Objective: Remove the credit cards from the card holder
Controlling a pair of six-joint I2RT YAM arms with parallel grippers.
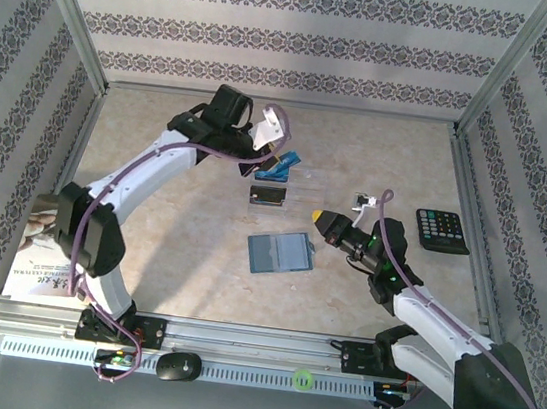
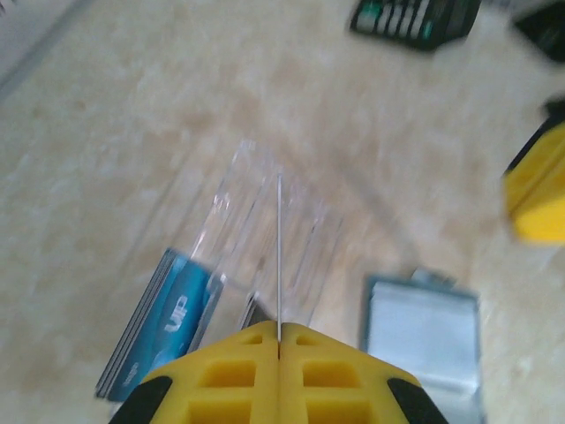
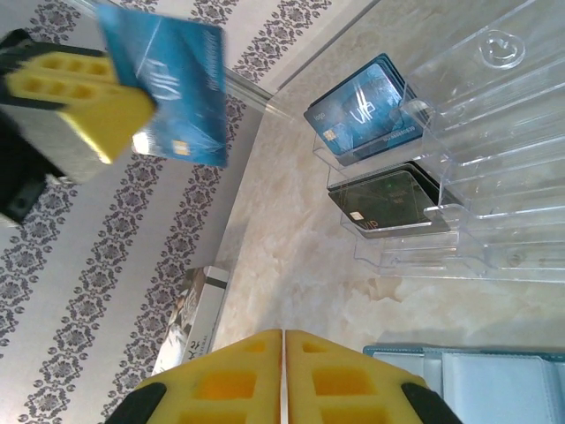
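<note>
Only my left gripper is clenched: it pinches a thin blue plastic credit card edge-on over the clear plastic rack, and my right gripper is empty. Near the right one, the small teal-blue bi-fold card holder lies open on the beige table.

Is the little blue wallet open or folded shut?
Open: the card holder lies spread flat on the table, both halves side by side, with its inside pockets facing up.
</note>
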